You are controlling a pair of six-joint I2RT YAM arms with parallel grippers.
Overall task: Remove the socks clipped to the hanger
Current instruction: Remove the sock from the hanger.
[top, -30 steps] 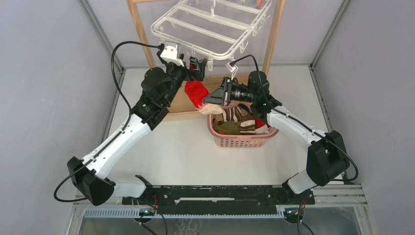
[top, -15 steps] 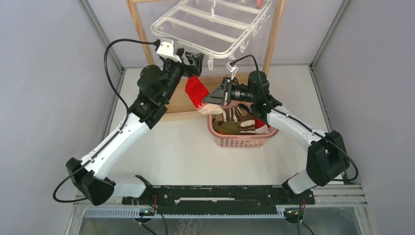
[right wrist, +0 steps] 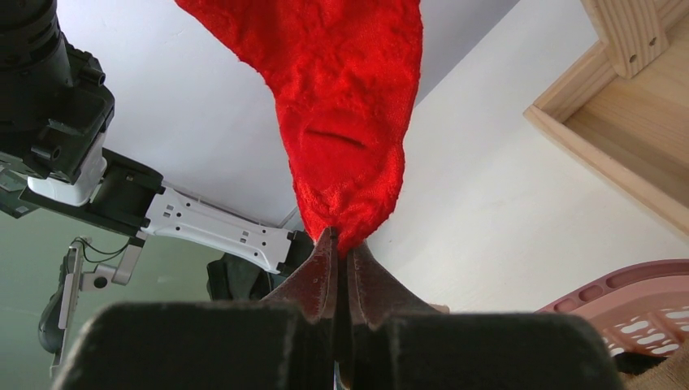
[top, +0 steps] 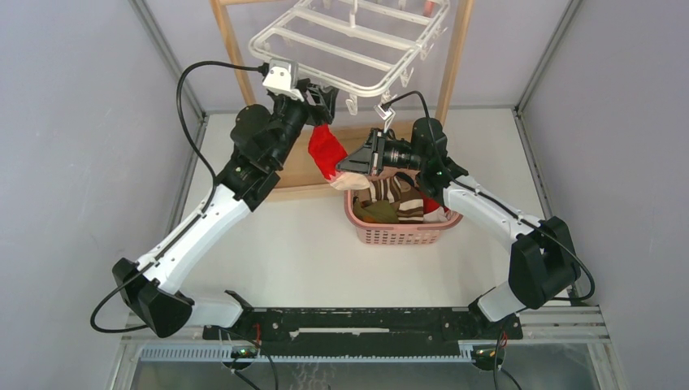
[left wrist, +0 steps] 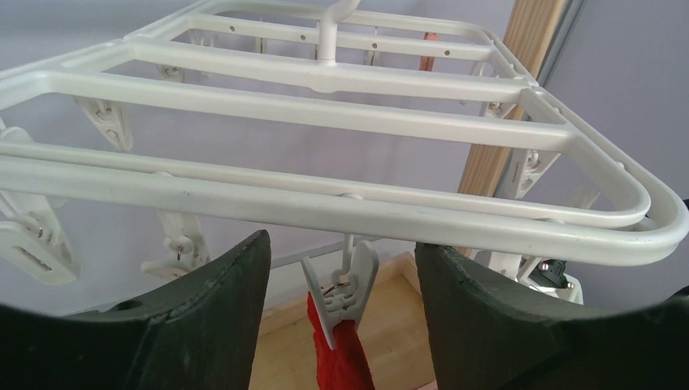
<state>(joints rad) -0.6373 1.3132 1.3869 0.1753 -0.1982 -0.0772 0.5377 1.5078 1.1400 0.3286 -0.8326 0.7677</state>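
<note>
Red sock (top: 325,151) hangs by its top edge from a white clip (left wrist: 342,294) on the near rail of the white plastic hanger (top: 357,50), over the bench (top: 309,252) and just left of the pink basket (top: 404,236) of striped socks (top: 398,199). The left arm is raised, its claw (left wrist: 341,242) wide, one finger on either side of that clip and apart from it. The right arm stretches leftward, its claw (right wrist: 336,248) pinched tight on the sock's lower end.
</note>
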